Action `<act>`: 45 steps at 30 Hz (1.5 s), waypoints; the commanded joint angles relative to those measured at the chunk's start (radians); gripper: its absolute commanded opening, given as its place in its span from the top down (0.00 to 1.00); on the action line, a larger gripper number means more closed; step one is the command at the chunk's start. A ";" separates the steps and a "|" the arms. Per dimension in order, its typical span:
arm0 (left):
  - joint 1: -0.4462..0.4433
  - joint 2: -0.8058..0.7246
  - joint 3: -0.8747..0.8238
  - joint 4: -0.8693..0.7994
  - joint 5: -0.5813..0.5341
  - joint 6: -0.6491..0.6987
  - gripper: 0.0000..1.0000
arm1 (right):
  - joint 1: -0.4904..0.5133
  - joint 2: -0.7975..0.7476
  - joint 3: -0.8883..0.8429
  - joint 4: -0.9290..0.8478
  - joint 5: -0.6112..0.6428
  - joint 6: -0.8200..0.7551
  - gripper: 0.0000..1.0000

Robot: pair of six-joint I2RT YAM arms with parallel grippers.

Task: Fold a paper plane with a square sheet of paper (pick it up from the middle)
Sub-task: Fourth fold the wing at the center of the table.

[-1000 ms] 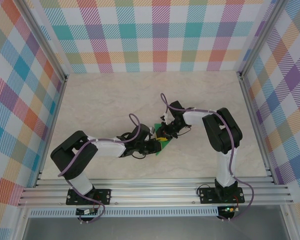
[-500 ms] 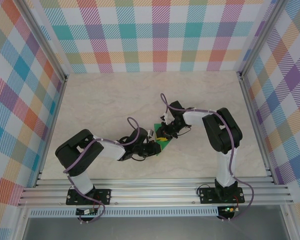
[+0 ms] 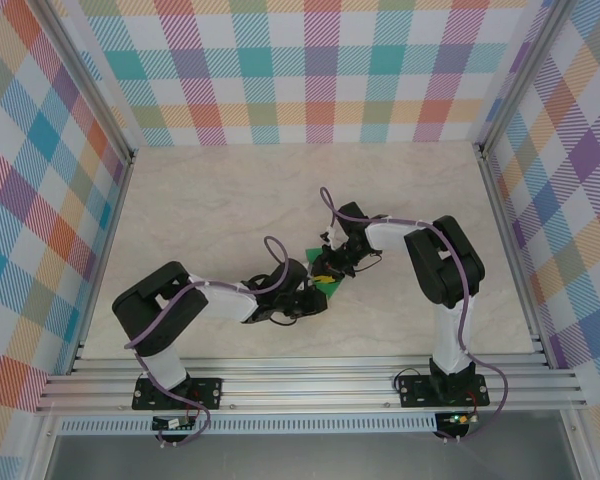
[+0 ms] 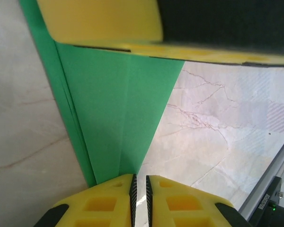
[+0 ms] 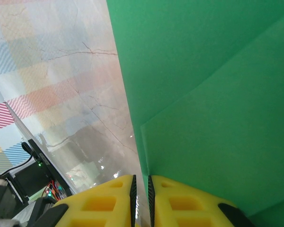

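We hold down the paper plane [image 4: 118, 118] midway between the table [image 3: 210, 200] side edges.
The left gripper [image 4: 139, 182] and right gripper [image 5: 141, 182] are both pressing on it. From above we see green slivers; the left wrist reveals its centre crease.

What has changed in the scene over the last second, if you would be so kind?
The left arm swung its elbow rightward, toward the green paper, while the left pincer kept to the paper's edge. The right arm, the right pincer and the paper stayed put.
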 commanded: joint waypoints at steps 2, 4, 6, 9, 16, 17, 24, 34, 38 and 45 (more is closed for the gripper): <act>-0.069 -0.007 -0.059 -0.286 0.073 -0.002 0.84 | 0.001 0.035 -0.034 -0.052 0.120 -0.007 0.82; -0.069 -0.037 -0.064 -0.301 0.063 0.002 0.84 | 0.002 0.035 -0.031 -0.053 0.117 -0.007 0.82; -0.069 -0.070 -0.061 -0.312 0.065 0.010 0.84 | 0.002 0.036 -0.028 -0.055 0.121 -0.009 0.83; -0.068 -0.153 -0.070 -0.304 0.050 0.017 0.85 | 0.002 0.035 -0.025 -0.058 0.119 -0.007 0.83; 0.039 -0.466 -0.127 -0.369 -0.102 -0.005 0.83 | 0.002 0.031 -0.022 -0.050 0.103 -0.002 0.83; 0.055 -0.496 -0.119 -0.378 -0.107 0.003 0.81 | 0.002 0.032 -0.022 -0.050 0.104 -0.002 0.82; 0.085 -0.412 -0.032 -0.304 -0.020 0.058 0.81 | 0.002 0.027 -0.031 -0.034 0.095 0.010 0.82; 0.071 -0.146 0.084 -0.119 0.065 0.113 0.81 | 0.002 0.032 -0.026 -0.022 0.076 0.025 0.83; 0.066 -0.071 0.108 -0.093 0.081 0.116 0.81 | 0.002 0.034 -0.026 -0.019 0.075 0.027 0.83; 0.048 0.038 0.138 -0.099 0.067 0.134 0.83 | 0.002 0.039 -0.027 -0.014 0.066 0.031 0.83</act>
